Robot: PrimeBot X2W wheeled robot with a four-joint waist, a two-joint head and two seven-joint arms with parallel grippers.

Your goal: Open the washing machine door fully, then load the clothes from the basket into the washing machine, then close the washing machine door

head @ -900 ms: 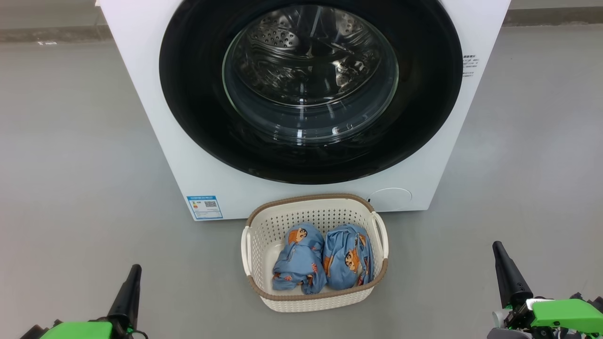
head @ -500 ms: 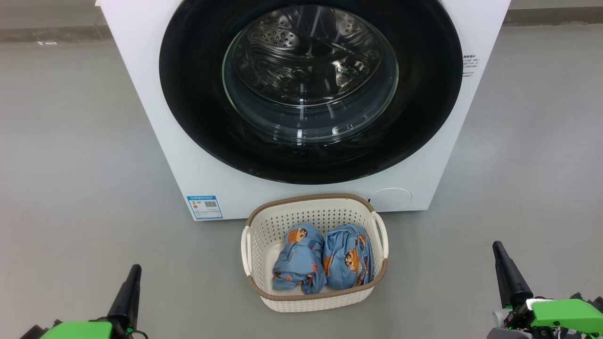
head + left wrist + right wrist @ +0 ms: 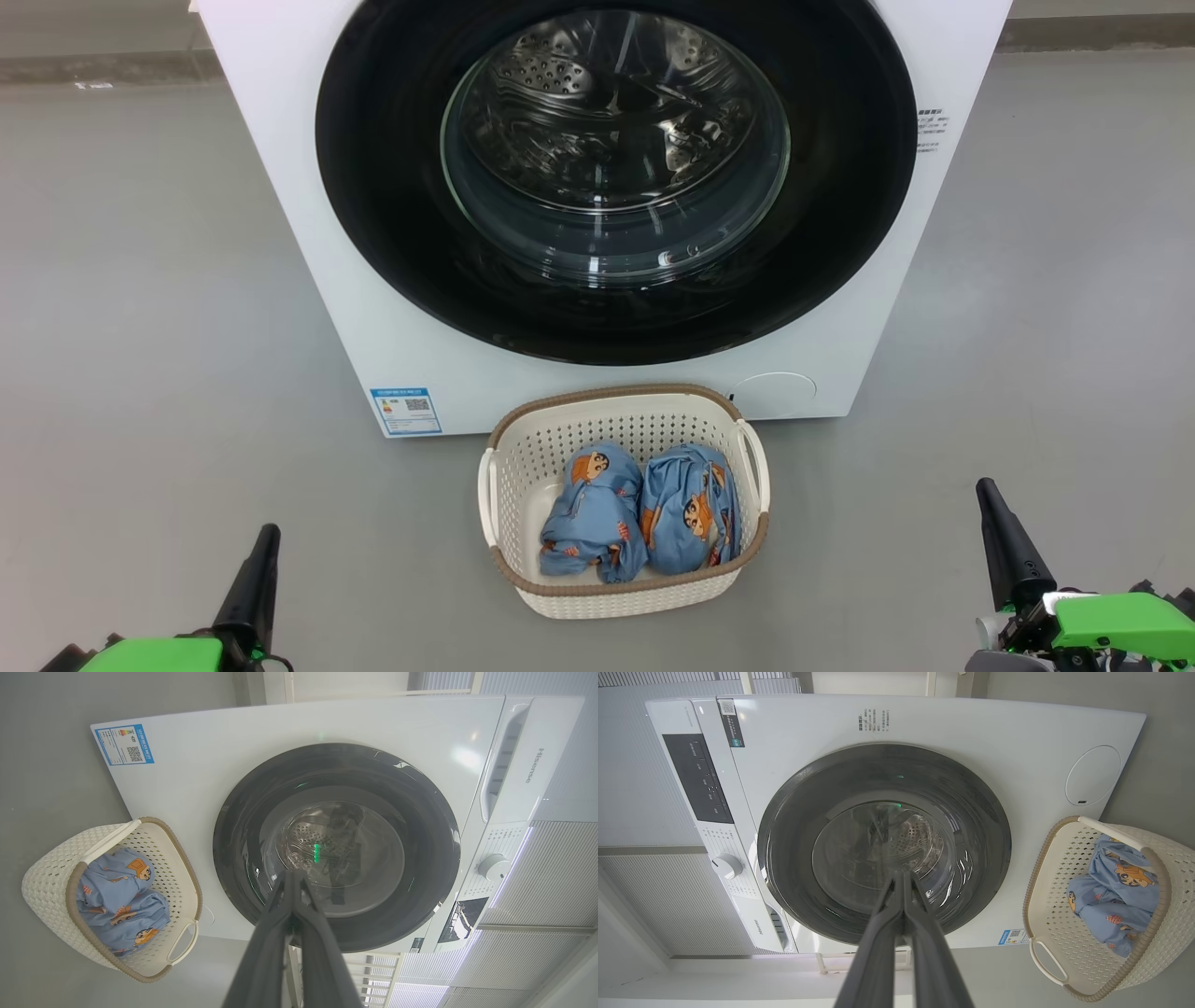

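Observation:
The white washing machine (image 3: 308,243) stands ahead with its round black door (image 3: 392,233) closed flat against the front. On the floor before it sits the cream basket (image 3: 504,504) holding two light-blue clothes bundles (image 3: 597,518) side by side. My left gripper (image 3: 266,537) rests low at the left, shut and empty. Low at the right, my right gripper (image 3: 985,490) is shut too, with nothing in it. In the wrist views the left gripper (image 3: 292,877) and right gripper (image 3: 901,875) point at the door (image 3: 420,826) (image 3: 971,812) from a distance, tips pressed together.
Grey floor (image 3: 140,327) spreads on both sides of the machine. A blue sticker (image 3: 406,411) and a round cap (image 3: 773,394) mark the machine's lower front. The control panel with a white knob (image 3: 493,865) lies along the machine's top edge.

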